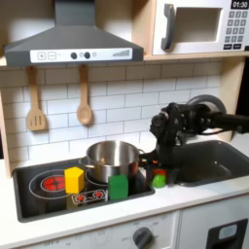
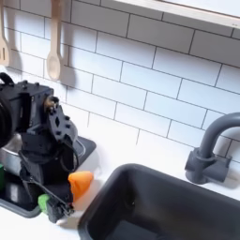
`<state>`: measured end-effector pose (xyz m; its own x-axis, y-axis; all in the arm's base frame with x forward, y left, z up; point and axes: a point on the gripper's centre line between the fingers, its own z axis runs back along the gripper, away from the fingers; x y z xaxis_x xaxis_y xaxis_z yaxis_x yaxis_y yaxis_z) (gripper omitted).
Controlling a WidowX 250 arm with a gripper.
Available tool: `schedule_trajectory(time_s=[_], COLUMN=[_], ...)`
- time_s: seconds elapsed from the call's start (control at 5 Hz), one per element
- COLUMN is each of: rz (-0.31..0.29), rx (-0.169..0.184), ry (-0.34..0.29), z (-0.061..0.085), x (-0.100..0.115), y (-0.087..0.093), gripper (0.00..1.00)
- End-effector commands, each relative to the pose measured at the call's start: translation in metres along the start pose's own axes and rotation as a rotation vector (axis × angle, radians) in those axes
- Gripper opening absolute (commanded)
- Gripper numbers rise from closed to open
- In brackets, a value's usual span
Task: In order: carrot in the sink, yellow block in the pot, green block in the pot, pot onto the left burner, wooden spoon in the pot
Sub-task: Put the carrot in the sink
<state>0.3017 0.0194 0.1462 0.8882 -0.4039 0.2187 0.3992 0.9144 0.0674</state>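
**A:** Where was the carrot [image 2: 81, 181] at that moment?

**B:** In the second exterior view it was beside the black gripper [image 2: 58, 192], an orange stub with its green end [image 2: 43, 202] low by the fingertips, over the white counter between the stovetop [image 2: 86, 147] and the sink [image 2: 141, 202]. It sat close against the fingers, but whether they were clamped on it or loose I could not tell.

**A:** And from the other camera?

**B:** In the first exterior view the gripper [image 1: 160, 156] hung near the cooktop's right edge, with a bit of orange and green [image 1: 159, 178] just below it, at the edge of the dark grey sink [image 1: 219, 160]. The faucet [image 2: 211, 145] curved up at the second exterior view's right.

**A:** The blocks?

**B:** The yellow block [image 1: 74, 180] stood on the stovetop on the first exterior view's left, by the red burner ring [image 1: 51, 182]. The green block [image 1: 119, 187] stood at the front edge, just before the pot [image 1: 111, 159]. Both were outside the pot.

**A:** Where did the pot stand?

**B:** On the stovetop's right part in the first exterior view, shiny, upright, behind the green block.

**A:** The spoon?

**B:** The wooden spoon [image 1: 85, 102] hung on the white tiled wall [image 1: 126, 97] above the pot, with the slotted spatula [image 1: 35, 105] hanging on the first exterior view's left of it. The spoon [image 2: 54, 52] also showed on the tiles in the second exterior view.
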Motion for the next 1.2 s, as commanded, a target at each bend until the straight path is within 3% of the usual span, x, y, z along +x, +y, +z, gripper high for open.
schedule_trajectory(time_s=[0.0, 0.2, 0.4, 0.8, 1.0], rz=[0.010, -0.009, -0.060, -0.161, -0.201], rx=[0.017, 0.022, 0.004, -0.057, -0.072], ry=[-0.086, -0.103, -0.132, -0.161, -0.179], z=[0.031, 0.041, 0.049, 0.050, 0.055], x=[0.007, 0.013, 0.022, 0.042, 0.051], y=[-0.004, -0.010, -0.021, -0.051, -0.066], gripper=[0.00, 0.00, 0.00, 0.00, 0.00])
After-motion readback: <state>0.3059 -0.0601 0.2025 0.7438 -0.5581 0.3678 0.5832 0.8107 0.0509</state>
